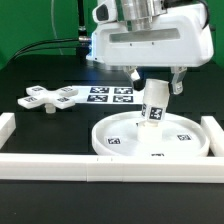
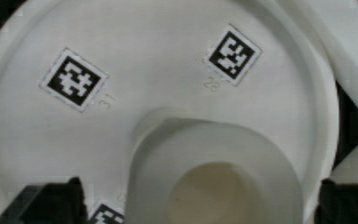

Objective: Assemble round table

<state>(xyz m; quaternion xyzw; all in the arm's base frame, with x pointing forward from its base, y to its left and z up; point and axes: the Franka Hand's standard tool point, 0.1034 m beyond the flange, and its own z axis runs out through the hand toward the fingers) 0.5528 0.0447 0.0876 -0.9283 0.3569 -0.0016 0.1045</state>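
The large round rimmed disc [image 1: 120, 140] lies flat on the table at the front centre and fills the wrist view [image 2: 140, 60], where three of its tags show. My gripper [image 1: 156, 88] is open around the short cylindrical post [image 1: 153, 105], which sits slightly tilted on the disc's middle. Its lower end touches the disc. In the wrist view the post [image 2: 211, 160] sits between my dark fingers [image 2: 43, 200], its hollow end facing the camera. The cross-shaped piece [image 1: 52, 98] lies on the table at the exterior view's left, apart from the disc.
The marker board [image 1: 108, 95] lies flat behind the disc. Long white border bars run along the front [image 1: 60, 168], the exterior view's left [image 1: 6, 125] and the exterior view's right [image 1: 214, 135]. The table top is black.
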